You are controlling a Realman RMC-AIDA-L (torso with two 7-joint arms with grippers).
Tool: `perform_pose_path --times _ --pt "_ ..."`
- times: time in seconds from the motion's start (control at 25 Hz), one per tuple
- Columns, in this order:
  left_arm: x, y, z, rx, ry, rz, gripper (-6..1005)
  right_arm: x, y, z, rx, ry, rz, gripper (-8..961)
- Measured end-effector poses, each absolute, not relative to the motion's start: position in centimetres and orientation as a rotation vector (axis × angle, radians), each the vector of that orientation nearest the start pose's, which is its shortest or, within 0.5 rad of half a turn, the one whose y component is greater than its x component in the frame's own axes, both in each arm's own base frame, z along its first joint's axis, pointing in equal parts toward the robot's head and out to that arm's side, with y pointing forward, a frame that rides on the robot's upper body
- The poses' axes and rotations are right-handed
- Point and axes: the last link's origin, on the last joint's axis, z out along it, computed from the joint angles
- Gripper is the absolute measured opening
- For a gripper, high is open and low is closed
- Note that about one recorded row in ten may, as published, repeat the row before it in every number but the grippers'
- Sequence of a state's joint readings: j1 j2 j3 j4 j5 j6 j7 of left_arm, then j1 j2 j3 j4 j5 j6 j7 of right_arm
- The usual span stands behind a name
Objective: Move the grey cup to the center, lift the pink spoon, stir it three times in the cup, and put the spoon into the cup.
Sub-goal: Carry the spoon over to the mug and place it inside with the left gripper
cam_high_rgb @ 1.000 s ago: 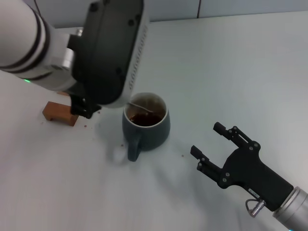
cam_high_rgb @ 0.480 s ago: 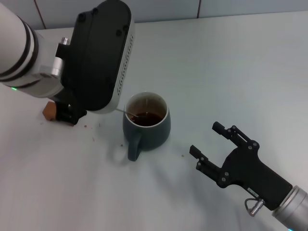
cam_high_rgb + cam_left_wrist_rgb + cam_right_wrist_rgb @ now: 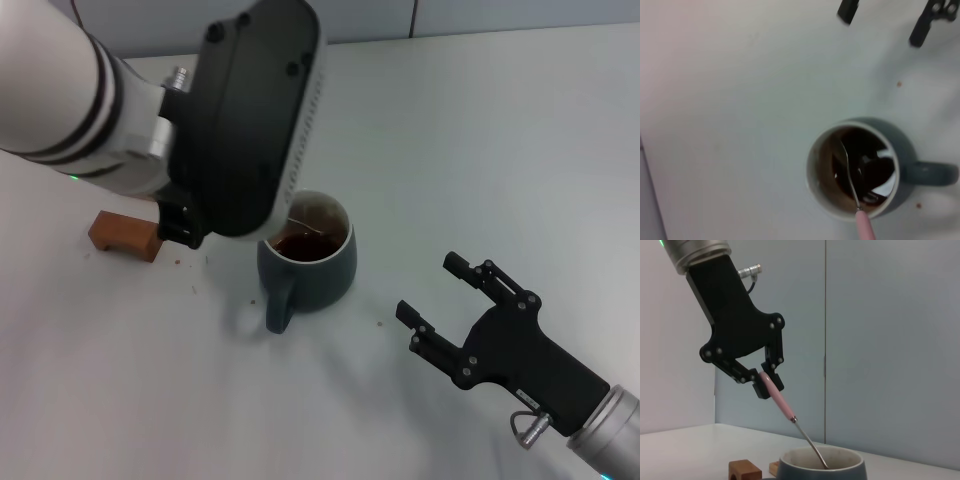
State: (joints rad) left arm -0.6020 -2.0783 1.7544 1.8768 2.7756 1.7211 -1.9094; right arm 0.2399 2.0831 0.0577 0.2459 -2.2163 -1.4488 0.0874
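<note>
One cup (image 3: 307, 262) sits mid-bench (image 3: 480, 140), spoon (image 3: 785, 410) slanting into its liquid. L claw (image 3: 761, 380) above cup, pinching spoon handle. R claw (image 3: 436, 293) spread, near cup, resting apart. Block (image 3: 124, 234) beside.

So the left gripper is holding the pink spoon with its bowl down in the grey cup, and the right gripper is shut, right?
Not quite: the head view shows the right gripper open and empty. The rest holds: the left gripper holds the pink spoon, bowl down in the grey cup.
</note>
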Motion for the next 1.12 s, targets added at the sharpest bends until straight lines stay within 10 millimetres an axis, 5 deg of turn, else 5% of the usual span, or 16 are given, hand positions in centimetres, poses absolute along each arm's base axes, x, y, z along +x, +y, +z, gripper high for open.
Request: perform_pose_path --times 0.44,0.96,1.12 --pt "-9.5 30.7 1.3 -2.624 0.644 0.943 184 29.4 19.9 -9.8 -2.171 0.331 0.878 756" --pt "-8.8 32.0 1.3 -2.622 0.533 0.704 226 29.5 19.9 -9.7 -2.170 0.333 0.876 755" --pt "-8.7 32.6 1.8 -2.594 0.513 0.558 422 29.5 19.9 -9.6 -2.163 0.332 0.878 755"
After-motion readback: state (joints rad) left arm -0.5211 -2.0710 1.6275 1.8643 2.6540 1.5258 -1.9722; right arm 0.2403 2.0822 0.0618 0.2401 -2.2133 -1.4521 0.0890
